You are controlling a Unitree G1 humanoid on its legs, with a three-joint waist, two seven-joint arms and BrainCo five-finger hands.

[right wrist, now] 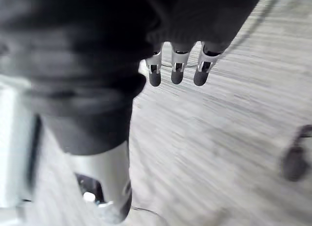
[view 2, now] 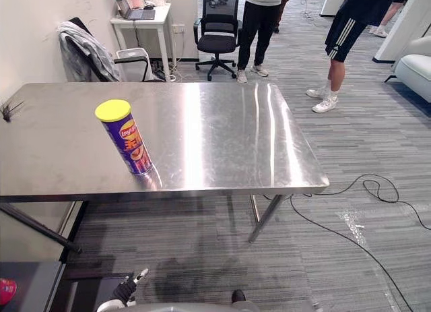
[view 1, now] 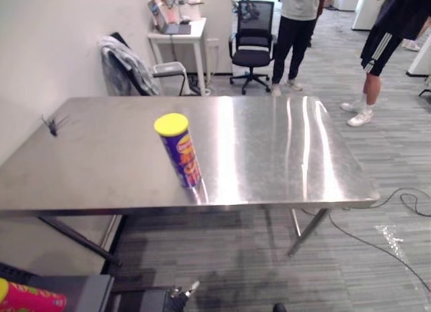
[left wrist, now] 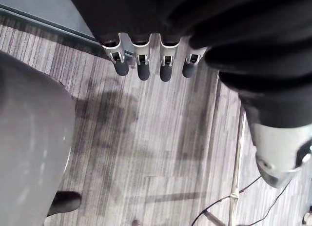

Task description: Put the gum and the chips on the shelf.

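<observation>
chips (view 1: pixel 179 150): stands upright on counter (view 1: pixel 283 150) near front edge | handling: likely light stiff tube, slick sides, tips easily, take round mid-body | left hand (left wrist: pixel 143 70): fingers straight, empty, above floor (left wrist: pixel 146 138) | right hand (right wrist: pixel 176 74): likewise loose, empty | pink pack (view 1: pixel 30 300) on shelf (view 1: pixel 84 288), maybe gum

chips can (view 1: pixel 178 150) 1; steel table (view 1: pixel 283 143) 1; people (view 1: pixel 294 29) 4; chairs (view 1: pixel 252 49) 2; laptop (view 1: pixel 161 19) 1
</observation>
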